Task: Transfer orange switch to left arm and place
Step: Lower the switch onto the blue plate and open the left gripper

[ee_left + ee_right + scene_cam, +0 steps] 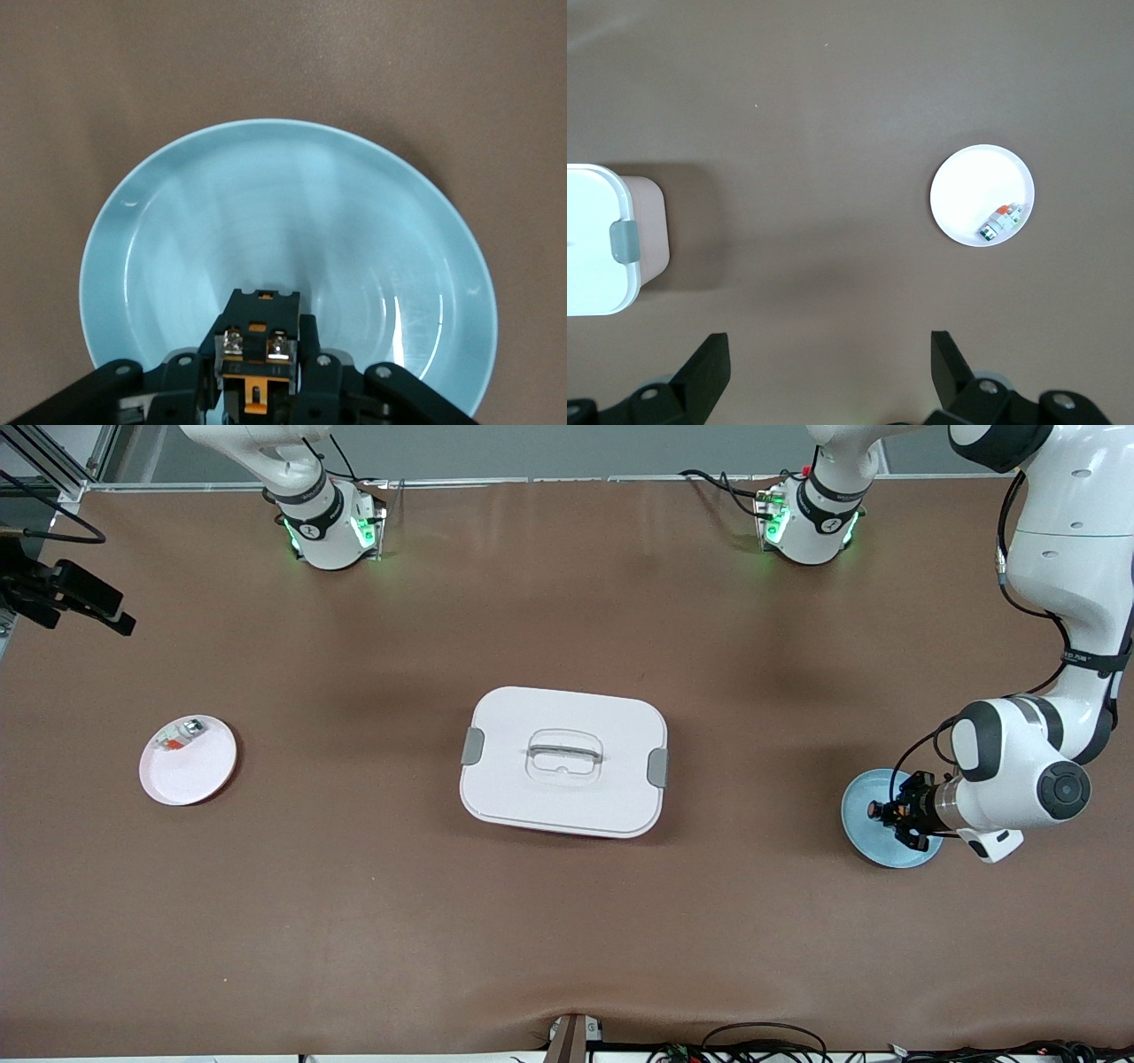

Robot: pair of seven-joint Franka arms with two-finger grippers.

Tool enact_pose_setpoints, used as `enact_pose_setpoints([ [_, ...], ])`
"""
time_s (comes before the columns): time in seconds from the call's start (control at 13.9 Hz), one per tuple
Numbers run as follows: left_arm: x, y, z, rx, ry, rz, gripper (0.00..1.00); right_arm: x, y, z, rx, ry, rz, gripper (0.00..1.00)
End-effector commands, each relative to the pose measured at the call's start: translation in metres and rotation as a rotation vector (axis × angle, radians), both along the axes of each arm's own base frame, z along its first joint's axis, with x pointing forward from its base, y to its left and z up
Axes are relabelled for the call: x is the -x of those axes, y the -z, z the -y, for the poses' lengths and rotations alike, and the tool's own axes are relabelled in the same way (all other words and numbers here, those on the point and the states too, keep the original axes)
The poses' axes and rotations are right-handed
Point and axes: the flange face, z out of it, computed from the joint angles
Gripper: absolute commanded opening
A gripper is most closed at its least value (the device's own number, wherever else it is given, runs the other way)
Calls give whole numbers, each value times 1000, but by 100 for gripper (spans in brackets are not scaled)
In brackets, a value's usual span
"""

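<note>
Over the blue plate [864, 828], your left end effector [890, 812] is clamped on the orange switch [257, 354]: pickup done. Setting it down on the plate remains. Right end effector [828, 367], fingers apart, waits high above the counter [567, 939].

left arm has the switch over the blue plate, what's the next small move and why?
Probably open the left claw to release it onto the blue plate. The left claw is shut on the orange switch low over the blue plate, and the box sits mid-table between it and the pink plate. The right claw waits open, high over the table.
</note>
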Motion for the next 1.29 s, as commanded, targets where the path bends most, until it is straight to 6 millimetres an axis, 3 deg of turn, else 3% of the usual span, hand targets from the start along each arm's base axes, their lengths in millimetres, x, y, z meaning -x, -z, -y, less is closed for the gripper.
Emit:
enact_pose_setpoints([
  [0.0, 1, 4, 0, 13, 3, 9, 0, 14, 1, 8, 3, 5, 6, 100],
  [0.07, 1, 4, 0, 12, 4, 12, 0, 14, 0, 6, 5, 0, 9, 100],
  [0.14, 1, 5, 0, 11, 6, 12, 7, 14, 1, 7, 8, -1, 7, 100],
  [0.29, 1, 5, 1, 9, 12, 12, 55, 13, 1, 7, 34, -7, 15, 100],
  [0.36, 0, 5, 6, 7, 22, 13, 97, 12, 1, 5, 39, -11, 18, 100],
  [0.65, -6, -12, 10, 4, 24, 33, 100, 10, 7, 4, 45, -21, 23, 100],
  [0.86, -13, -45, 12, -6, 27, 57, 100, 11, 9, 4, 45, -30, 22, 100],
  [1.22, -22, -80, 21, -5, 46, 46, 100, 12, 14, 3, 43, -34, 18, 100],
])
